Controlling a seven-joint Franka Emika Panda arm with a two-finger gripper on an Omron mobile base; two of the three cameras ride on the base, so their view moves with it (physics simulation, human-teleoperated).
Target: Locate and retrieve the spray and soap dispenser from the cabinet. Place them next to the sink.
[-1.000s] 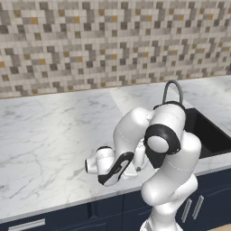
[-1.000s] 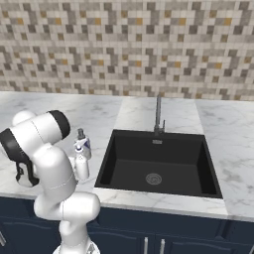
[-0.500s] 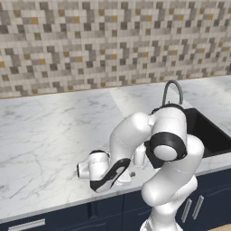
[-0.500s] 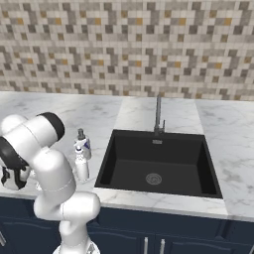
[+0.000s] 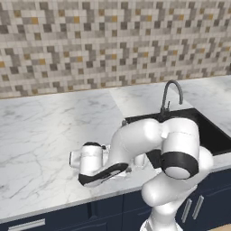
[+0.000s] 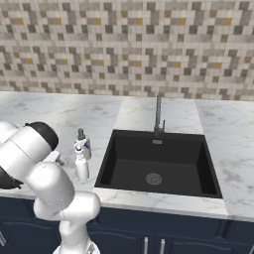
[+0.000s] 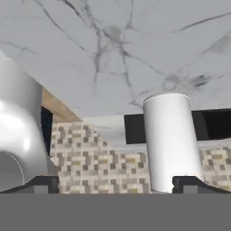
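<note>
The white spray (image 6: 82, 168) stands upright on the marble counter, just left of the black sink (image 6: 124, 163). Right behind it stands the grey soap dispenser (image 6: 83, 145) with its dark pump head. In the hand view, which is rolled upside down, the spray (image 7: 169, 140) appears as a white cylinder beyond the right fingertip (image 7: 198, 184). My gripper (image 7: 117, 185) is open and holds nothing. It hangs low over the counter, to the left of the bottles. In the left base view my bent arm hides both bottles. The cabinet is in view below the counter.
A dark gooseneck faucet (image 6: 158, 114) rises behind the sink (image 5: 212, 131). Marble counter (image 5: 40, 131) stretches wide to the left, with a mosaic tile wall (image 5: 90, 45) behind it. Navy drawers with silver handles (image 5: 27, 224) run below the counter's front edge.
My hand has drawn back to the left along the counter, away from the two bottles. Its jaws stayed open and the bottles have not moved.
</note>
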